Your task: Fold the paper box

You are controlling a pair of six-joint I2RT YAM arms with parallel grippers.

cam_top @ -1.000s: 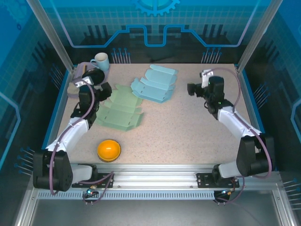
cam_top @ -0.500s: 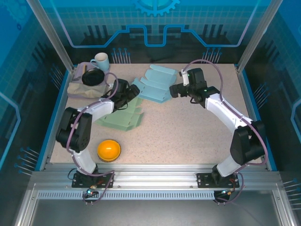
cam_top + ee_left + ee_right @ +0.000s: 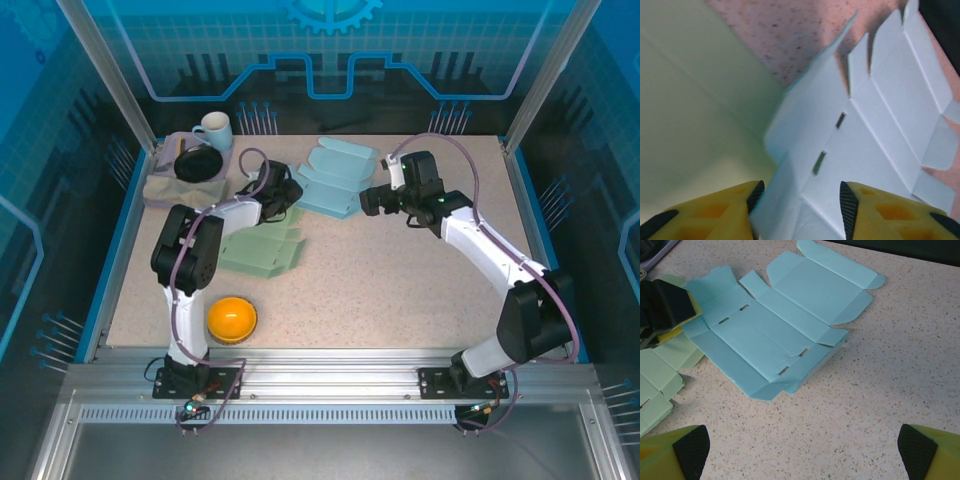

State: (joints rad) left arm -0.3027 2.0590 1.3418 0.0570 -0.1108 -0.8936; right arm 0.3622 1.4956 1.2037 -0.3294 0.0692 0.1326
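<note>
Toward the far middle of the speckled worktop (image 3: 400, 280), a blue paper box (image 3: 335, 180) is laid out flat and unfolded, with its flaps spread and its narrow slots showing. Just beside it on the left, a pale green paper box blank (image 3: 255, 245) is also laid flat, and the two sheets meet at their nearest corners. The left hand (image 3: 285, 195) is placed at the left edge of the blue sheet. From the left wrist, a raised corner of the blue paper box (image 3: 880, 150) is seen between two yellow fingers (image 3: 715, 212) that are partly closed. Whether the black pads press the paper cannot be told. The right hand (image 3: 372, 198) is held near the right side of the blue sheet, its fingers spread wide apart above the worktop. An orange dome (image 3: 231, 319) is seen near the front left. A light blue mug (image 3: 213, 130) and a black round object (image 3: 198, 162) on a folded cloth (image 3: 165, 188) are set at the far left corner.
</note>
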